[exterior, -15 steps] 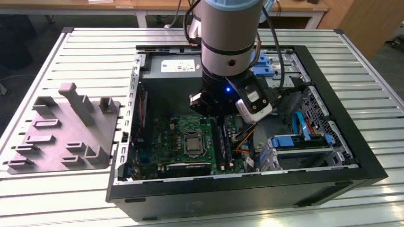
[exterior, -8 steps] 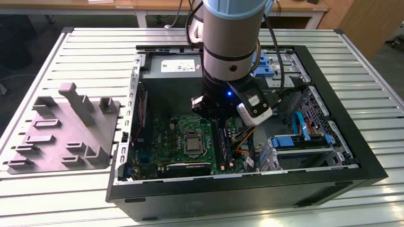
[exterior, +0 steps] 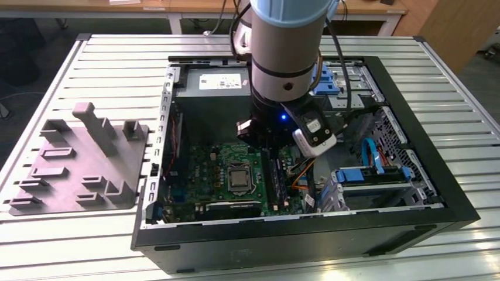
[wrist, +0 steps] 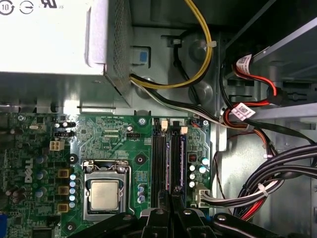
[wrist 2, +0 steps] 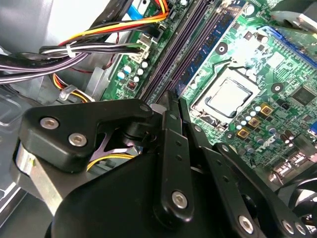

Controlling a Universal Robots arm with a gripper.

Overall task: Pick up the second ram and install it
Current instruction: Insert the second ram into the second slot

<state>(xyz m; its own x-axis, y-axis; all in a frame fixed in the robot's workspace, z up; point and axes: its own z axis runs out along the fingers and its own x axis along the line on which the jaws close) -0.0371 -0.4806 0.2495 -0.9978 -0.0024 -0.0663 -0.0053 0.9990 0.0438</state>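
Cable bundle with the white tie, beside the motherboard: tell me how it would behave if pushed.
The cable bundle would probably flex rather than resist: its wires sag in loose curves. The white tie likely makes them shift together. It would probably spring back, since the wires end at a white connector on the motherboard.

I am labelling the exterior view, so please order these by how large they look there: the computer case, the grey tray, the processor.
Largest: the computer case, by far.
Middle: the grey tray beside it.
Smallest: the processor, inside the case.
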